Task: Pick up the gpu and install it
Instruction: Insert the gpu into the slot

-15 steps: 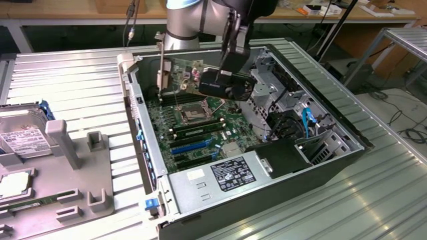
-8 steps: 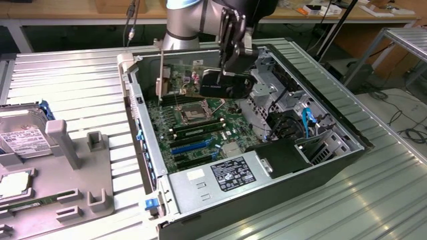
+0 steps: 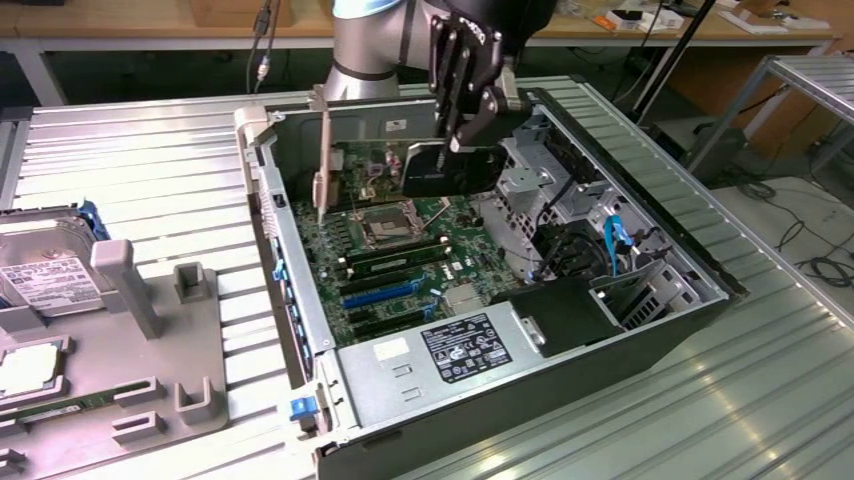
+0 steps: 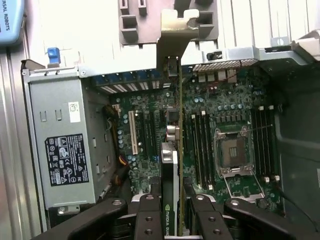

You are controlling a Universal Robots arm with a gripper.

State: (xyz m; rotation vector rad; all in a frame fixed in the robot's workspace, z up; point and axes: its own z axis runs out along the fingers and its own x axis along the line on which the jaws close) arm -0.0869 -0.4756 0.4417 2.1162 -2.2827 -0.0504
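At the exterior view's left, a silver hard drive with a white label lies in a grey moulded holder on the ribbed metal table, partly cut off by the picture's edge. To the right of it stands the open computer case, lying on its side, with the motherboard bare inside, the power supply at the near end and the empty processor socket towards the far end. The gripper is held above the far end of the case, its jaws drawn in narrow and pinching the gpu by its two flat faces; in the wrist view the black fingers press on either side of the card, which is seen edge-on. The card stands on edge over the motherboard, its silver bracket at the case's left wall and rising above the wall's rim. Whether the card's lower edge touches a slot cannot be told, since the card's own body hides it. The arm above the gripper is cut off in the exterior view. Farther right, a blue cable runs among the drive bays, where the dark parts are hard to make out.
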